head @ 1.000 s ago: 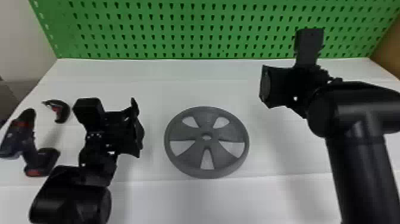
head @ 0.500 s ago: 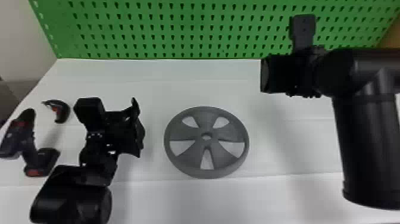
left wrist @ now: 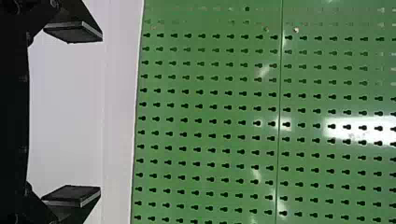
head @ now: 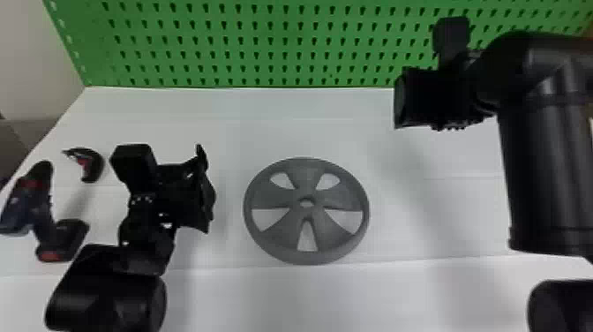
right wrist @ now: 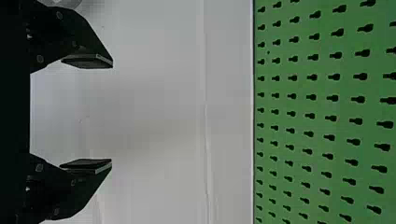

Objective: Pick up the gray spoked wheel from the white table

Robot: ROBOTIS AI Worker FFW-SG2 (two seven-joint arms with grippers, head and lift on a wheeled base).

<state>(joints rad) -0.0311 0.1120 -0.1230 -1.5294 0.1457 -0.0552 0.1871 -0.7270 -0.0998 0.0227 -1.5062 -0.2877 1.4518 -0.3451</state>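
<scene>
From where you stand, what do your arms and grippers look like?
My left arm and right arm are black, with thick, smooth, rounded sections and a boxy black block near each wrist. My left gripper and right gripper are black too, each with two flat fingers. Their dark pads have a thin gray edge.

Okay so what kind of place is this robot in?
Probably a workshop or a robotics test bench: a green pegboard stands behind a white table, and a cordless drill lies on its left side.
</scene>
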